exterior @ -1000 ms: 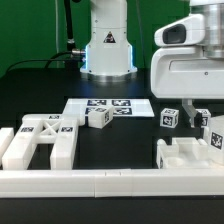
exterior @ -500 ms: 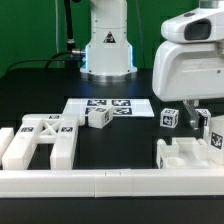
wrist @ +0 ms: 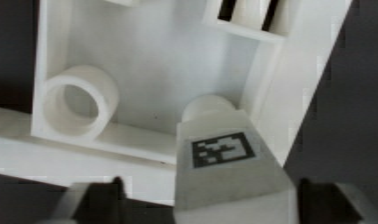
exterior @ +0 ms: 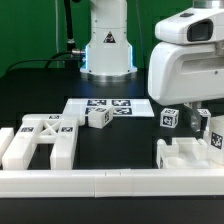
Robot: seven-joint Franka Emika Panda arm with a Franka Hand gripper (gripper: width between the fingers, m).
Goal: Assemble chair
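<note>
The end effector (exterior: 190, 112) hangs low over the seat (exterior: 185, 155) at the exterior view's right. In the wrist view its fingers flank a tagged piece (wrist: 218, 150) standing against the seat (wrist: 150, 60). I cannot tell whether they pinch that piece or only bracket it.

The chair is not yet joined. The frame (exterior: 38, 140) lies on the bench (exterior: 120, 140) at the exterior view's left, against the rail (exterior: 100, 182). One cube (exterior: 98, 117) sits just in front of the marker board (exterior: 108, 104).

The step in hand looks like taking or seating that small piece at the seat. The next move probably needs a firm, square grip and the piece turned to screw it into the seat.
</note>
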